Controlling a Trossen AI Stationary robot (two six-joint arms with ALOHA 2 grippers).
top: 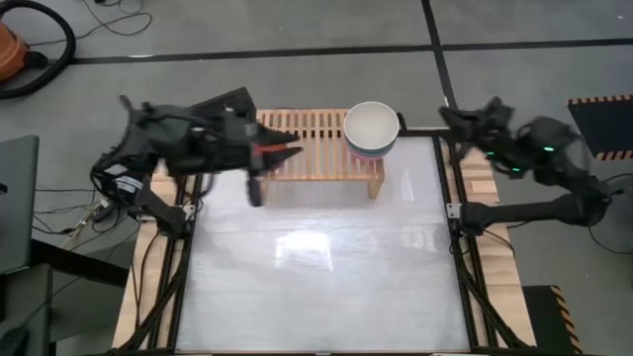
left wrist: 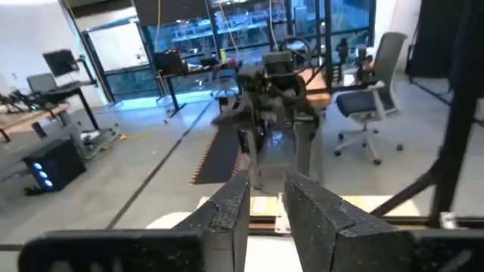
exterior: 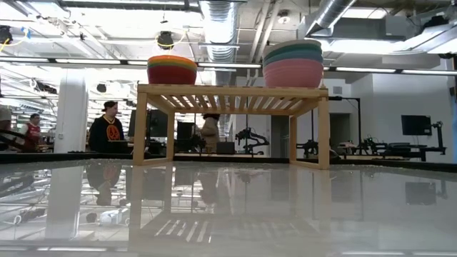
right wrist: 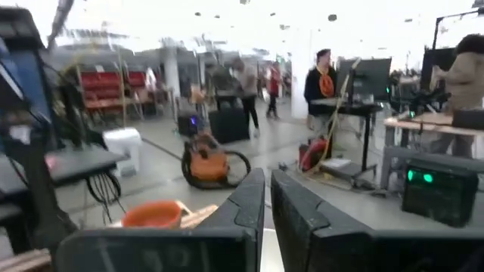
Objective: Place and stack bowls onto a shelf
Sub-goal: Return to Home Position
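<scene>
The light-wood shelf (top: 316, 146) (exterior: 232, 96) stands at the table's far edge. On its left end sits a stack of small bowls (exterior: 172, 70) with the orange-red one on top. On its right end sits a stack of larger bowls (exterior: 293, 63), pink at the bottom and cream-white (top: 371, 127) on top. My left gripper (top: 289, 150) (left wrist: 266, 198) hovers over the shelf's left part, above the small stack, with a small gap between its fingers and nothing in them. My right gripper (top: 457, 121) (right wrist: 268, 189) moves, shut and empty, by the table's far right corner.
The glossy white tabletop (top: 316, 267) stretches from the shelf to the near edge. Arm mounts and wooden side boards (top: 485, 227) line both sides. People stand and sit in the room beyond the table (exterior: 107, 125).
</scene>
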